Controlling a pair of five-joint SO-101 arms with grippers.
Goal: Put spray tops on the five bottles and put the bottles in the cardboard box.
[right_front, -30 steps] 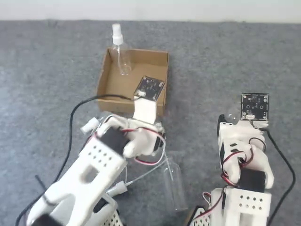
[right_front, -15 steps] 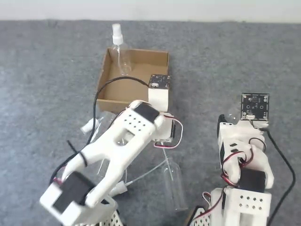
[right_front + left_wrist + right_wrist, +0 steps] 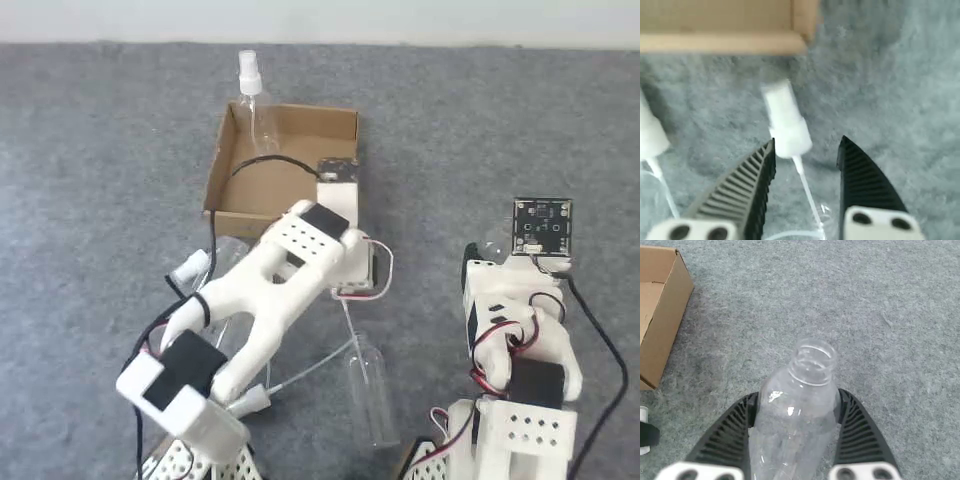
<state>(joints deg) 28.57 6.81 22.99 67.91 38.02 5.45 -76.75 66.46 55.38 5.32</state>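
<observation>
Spray top [image 3: 786, 125] lies on carpet [image 3: 900, 75], just beside the near wall of the box [image 3: 720, 42]. Its tube runs back between the left gripper [image 3: 807, 144] fingers, which are part open; contact cannot be told. Left arm [image 3: 270, 300] extends forward and low, wrist at the box's near corner. Right gripper [image 3: 799, 397] is clamped on an uncapped bottle [image 3: 800, 425] by its body, mouth pointing away from the wrist. Right arm [image 3: 520, 330] is folded back, well apart from the box.

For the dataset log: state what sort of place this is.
Probably a robotics test bench: two small white arms on a grey felt-like mat, with a cardboard box, a clear bottle and spray top as props.
</observation>
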